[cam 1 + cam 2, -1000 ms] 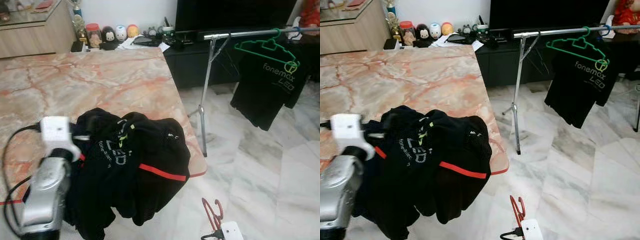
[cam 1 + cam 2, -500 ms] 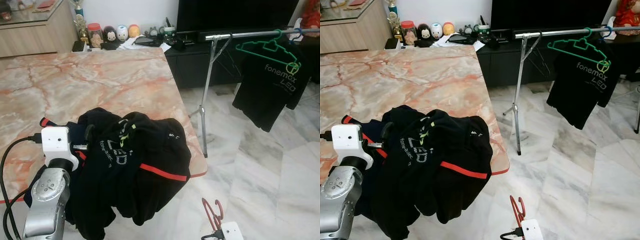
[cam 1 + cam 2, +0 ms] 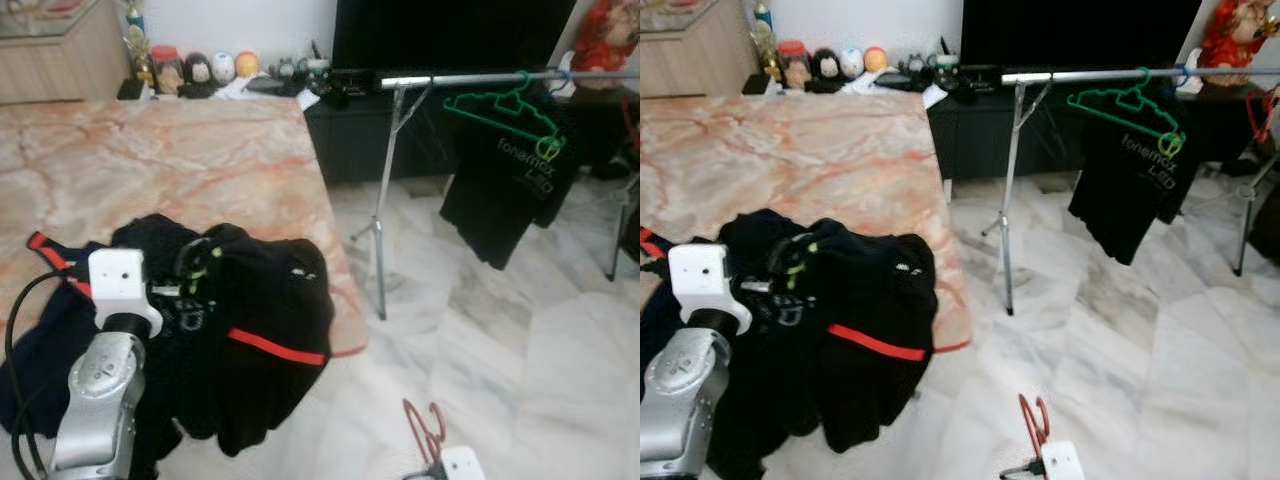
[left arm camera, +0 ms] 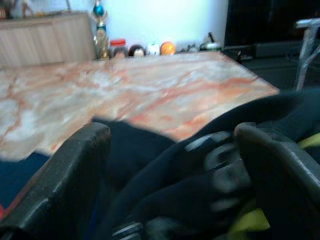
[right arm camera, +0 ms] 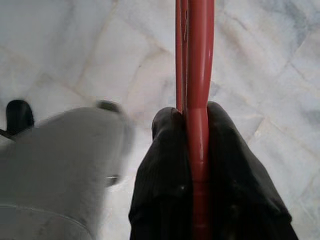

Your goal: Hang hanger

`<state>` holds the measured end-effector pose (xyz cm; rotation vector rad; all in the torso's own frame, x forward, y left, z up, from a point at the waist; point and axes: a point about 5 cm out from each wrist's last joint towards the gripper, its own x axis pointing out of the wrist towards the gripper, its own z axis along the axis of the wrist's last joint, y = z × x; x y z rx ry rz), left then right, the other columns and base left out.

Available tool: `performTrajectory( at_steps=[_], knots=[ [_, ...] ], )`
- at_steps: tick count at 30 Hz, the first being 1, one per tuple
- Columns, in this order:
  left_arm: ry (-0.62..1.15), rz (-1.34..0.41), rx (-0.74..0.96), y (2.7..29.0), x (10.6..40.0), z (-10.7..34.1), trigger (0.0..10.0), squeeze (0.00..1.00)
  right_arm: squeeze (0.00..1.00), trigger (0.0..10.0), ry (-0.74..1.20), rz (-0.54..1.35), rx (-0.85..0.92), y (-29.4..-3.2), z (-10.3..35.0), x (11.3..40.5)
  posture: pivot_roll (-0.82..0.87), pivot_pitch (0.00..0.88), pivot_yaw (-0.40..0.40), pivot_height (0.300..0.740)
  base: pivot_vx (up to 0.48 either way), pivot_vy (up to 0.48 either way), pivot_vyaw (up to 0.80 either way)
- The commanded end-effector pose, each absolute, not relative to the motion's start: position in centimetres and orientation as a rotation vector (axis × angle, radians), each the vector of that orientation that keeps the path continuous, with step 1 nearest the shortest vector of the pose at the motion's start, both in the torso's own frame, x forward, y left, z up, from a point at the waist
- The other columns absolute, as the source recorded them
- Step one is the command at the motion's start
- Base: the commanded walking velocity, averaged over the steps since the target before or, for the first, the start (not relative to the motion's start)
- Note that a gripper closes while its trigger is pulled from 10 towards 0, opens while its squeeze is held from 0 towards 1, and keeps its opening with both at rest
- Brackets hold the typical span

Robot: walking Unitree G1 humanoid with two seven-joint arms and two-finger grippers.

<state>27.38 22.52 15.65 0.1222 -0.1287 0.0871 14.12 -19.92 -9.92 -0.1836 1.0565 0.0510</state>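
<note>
Our right gripper (image 5: 195, 150) pinches the red hanger (image 5: 196, 60) low over the floor; the left gripper (image 4: 170, 165) gapes around black shirts (image 3: 250, 330), apparently ungripped. Dragging them could pull the pile off the marble table (image 3: 150, 150).

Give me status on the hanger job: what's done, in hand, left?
Done: one black shirt hangs on a green hanger on the rail. In hand: the right hand is shut on the red hanger; the left hand is open over the black clothes on the table. Left: hanging the red hanger.

Red hanger (image 5: 196, 75), green hanger (image 3: 497, 105), black shirts (image 3: 250, 330) red-striped, pink-veined marble table (image 3: 150, 160).
</note>
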Motion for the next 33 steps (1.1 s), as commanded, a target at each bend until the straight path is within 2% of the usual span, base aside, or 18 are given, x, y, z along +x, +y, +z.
performTrajectory(
  at_steps=[1,23,33],
  knots=[
    [-0.133,0.083,0.132,22.1,27.5,15.7,10.0,0.0,0.0,10.0,1.062,0.036,-0.187,-20.5,-9.9,13.9,-0.06,0.0,-0.023,0.74,0.0,-0.48,0.0],
    [-0.142,0.06,0.106,21.2,27.9,15.9,10.0,0.0,0.0,10.0,1.058,0.027,-0.176,-20.3,-9.9,13.9,-0.06,0.0,-0.02,0.74,0.0,-0.48,0.0],
    [-0.11,0.033,0.09,20.4,28.2,14.9,10.0,0.0,0.0,10.0,1.053,0.014,-0.174,-20.3,-9.9,14.0,-0.08,0.0,-0.019,0.74,0.0,-0.365,0.0]
  ],
)
